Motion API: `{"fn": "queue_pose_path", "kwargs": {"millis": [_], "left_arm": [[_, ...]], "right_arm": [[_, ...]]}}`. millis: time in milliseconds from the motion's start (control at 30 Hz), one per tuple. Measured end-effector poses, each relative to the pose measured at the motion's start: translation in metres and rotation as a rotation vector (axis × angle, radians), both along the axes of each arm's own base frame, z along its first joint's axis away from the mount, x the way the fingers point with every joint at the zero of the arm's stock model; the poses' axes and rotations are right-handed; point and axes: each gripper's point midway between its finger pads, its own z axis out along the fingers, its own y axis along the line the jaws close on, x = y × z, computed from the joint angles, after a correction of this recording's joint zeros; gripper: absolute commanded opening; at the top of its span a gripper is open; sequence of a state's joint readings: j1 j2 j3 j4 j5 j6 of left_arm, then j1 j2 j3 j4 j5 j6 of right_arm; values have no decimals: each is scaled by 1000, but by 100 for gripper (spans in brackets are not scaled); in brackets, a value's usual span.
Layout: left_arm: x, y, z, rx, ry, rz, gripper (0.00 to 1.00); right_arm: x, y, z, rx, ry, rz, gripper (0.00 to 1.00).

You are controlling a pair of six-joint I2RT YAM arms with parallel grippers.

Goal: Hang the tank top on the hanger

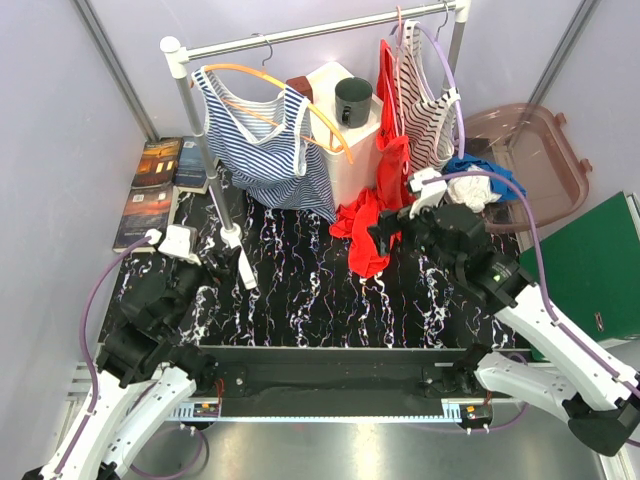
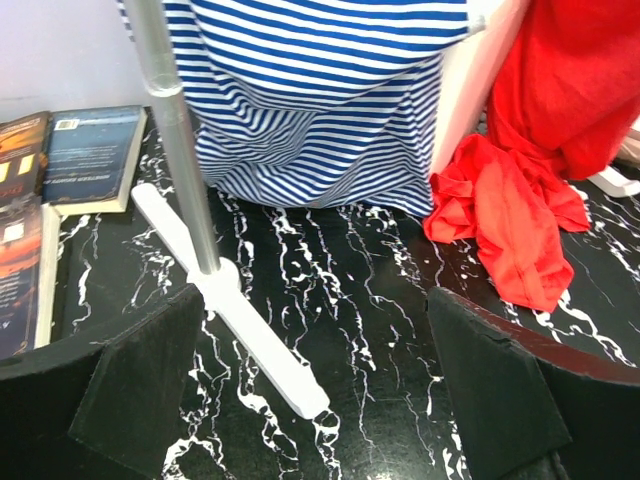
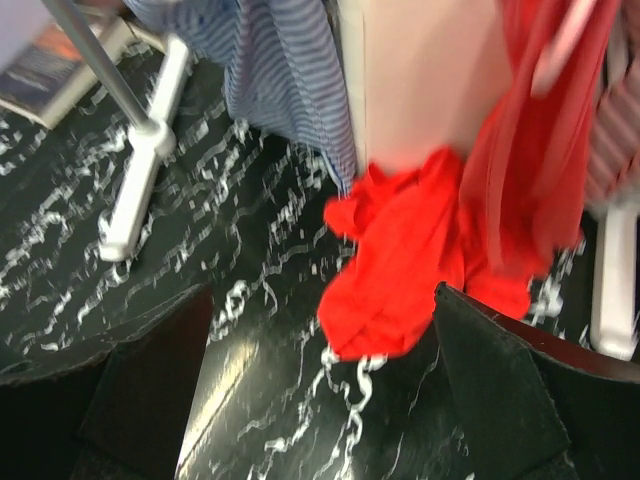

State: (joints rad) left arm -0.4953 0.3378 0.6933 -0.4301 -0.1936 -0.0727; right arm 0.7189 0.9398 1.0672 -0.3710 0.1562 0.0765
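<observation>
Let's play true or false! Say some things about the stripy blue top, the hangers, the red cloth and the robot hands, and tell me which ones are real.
1. The navy-blue and white striped tank top is up on the thin orange plastic hanger at the metal rail. True.
2. The left gripper is holding the tank top. False: it is open, well above the table, holding nothing.
3. The plain red cloth garment spills down onto the black marbled table. True.
4. The dark mug stands on the books. False: it stands on the tall white box; the books lie flat at the table's left side.
5. The right gripper is shut. False: its jaws stand wide open.
</observation>
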Motion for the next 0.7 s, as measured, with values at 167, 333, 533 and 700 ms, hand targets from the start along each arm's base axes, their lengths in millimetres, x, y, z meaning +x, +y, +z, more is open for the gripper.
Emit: {"fn": "queue_pose_path", "kwargs": {"millis": [167,333,533,700], "left_arm": [[2,7,-2,1,8,42,99],[4,8,-9,15,36,55,99],[8,5,-14,9,79,59,99],[11,3,-20,15,107,60,99]], "right_arm": [[-13,-13,-54,-13,126,-51,100],[-24,-28,-77,-1,182,-107,100],[-28,-35,-71,42,173,-141,100],[-28,-37,-77,36,186,-150,100]]}}
